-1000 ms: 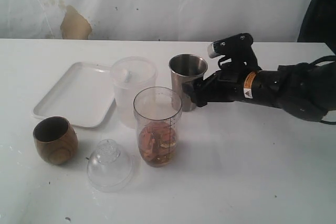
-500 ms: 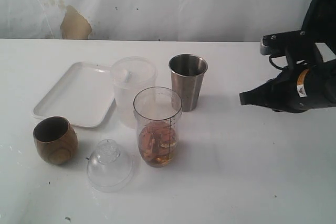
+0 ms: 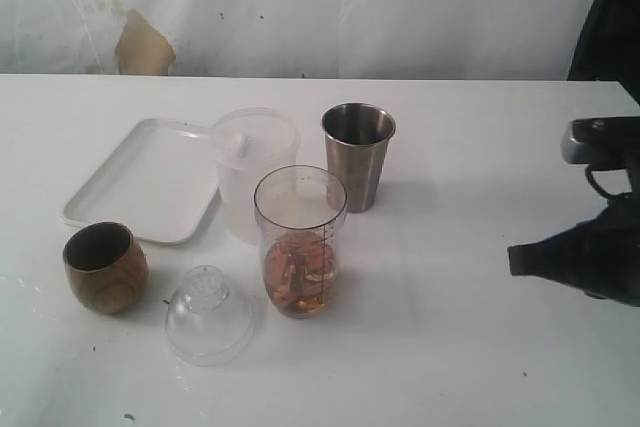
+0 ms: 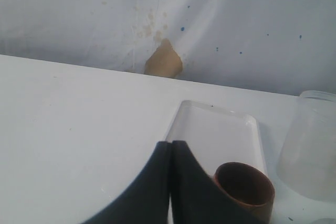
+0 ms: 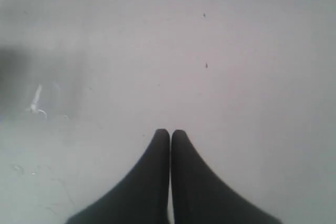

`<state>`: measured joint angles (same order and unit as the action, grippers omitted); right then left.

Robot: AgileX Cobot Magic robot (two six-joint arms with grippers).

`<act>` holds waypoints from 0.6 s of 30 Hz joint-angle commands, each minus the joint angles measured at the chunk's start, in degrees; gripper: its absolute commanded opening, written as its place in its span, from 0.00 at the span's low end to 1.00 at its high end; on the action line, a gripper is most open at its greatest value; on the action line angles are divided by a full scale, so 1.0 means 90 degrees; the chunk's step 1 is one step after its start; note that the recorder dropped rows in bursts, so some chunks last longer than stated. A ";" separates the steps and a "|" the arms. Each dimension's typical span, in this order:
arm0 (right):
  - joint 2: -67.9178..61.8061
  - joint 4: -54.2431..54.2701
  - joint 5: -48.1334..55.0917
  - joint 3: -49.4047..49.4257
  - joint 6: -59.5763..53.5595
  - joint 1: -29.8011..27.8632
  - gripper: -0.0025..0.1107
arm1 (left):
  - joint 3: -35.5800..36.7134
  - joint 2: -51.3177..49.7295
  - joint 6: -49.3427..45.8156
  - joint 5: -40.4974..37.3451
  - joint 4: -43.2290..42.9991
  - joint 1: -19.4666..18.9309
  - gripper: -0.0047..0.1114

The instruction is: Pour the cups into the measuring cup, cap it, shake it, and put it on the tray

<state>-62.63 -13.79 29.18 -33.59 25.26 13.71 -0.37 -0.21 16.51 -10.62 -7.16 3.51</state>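
The measuring cup (image 3: 300,242) is a tall cylinder of clear plastic with dark lines printed down its side. It stands upright near the middle of the white table (image 3: 450,347), its long axis vertical and its open mouth pointing up, and its lower part holds amber-brown contents. Just beside it, toward the front left, sits the clear dome cap (image 3: 208,315), round and glossy. Behind it are a wider frosted plastic cup (image 3: 250,172) and the shiny steel tumbler (image 3: 358,157), which is tapered and upright. The flat white tray (image 3: 150,177), rectangular with rounded corners and a low rim, lies at the back left. Near its front edge stands the small rounded wooden cup (image 3: 105,267), brown with visible grain, mouth up. The black right arm enters from the right edge, and the right gripper (image 3: 515,259) points to the left, well apart from all the cups. Its two fingers are pressed together and pinch nothing. In the left wrist view the left gripper (image 4: 170,145) also has its dark curved fingers pressed together with nothing between them, aimed toward the wooden cup and the tray.
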 commanded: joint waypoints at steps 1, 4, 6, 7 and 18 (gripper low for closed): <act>0.1207 0.0204 -0.1113 0.0896 -0.0063 0.0011 0.02 | 0.0041 0.0023 -0.0004 0.0010 -0.0038 0.0000 0.04; 0.1967 0.0393 -0.1797 0.1426 0.0051 0.0011 0.02 | 0.0041 0.0023 -0.0004 0.0010 -0.0038 0.0000 0.04; 0.2475 0.0424 -0.2190 0.1777 0.0051 0.0011 0.02 | 0.0041 0.0023 -0.0004 0.0010 -0.0038 0.0000 0.04; 0.2752 0.0424 -0.2395 0.1982 0.0051 0.0011 0.02 | 0.0041 0.0023 -0.0004 0.0010 -0.0038 0.0000 0.04; 0.5542 0.0352 -0.3276 0.3732 0.0021 0.0011 0.02 | 0.0041 0.0023 -0.0003 0.0103 -0.0038 0.0000 0.04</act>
<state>-18.17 -10.12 0.76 -1.46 25.79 13.71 -0.37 -0.21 16.51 -10.62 -7.16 3.51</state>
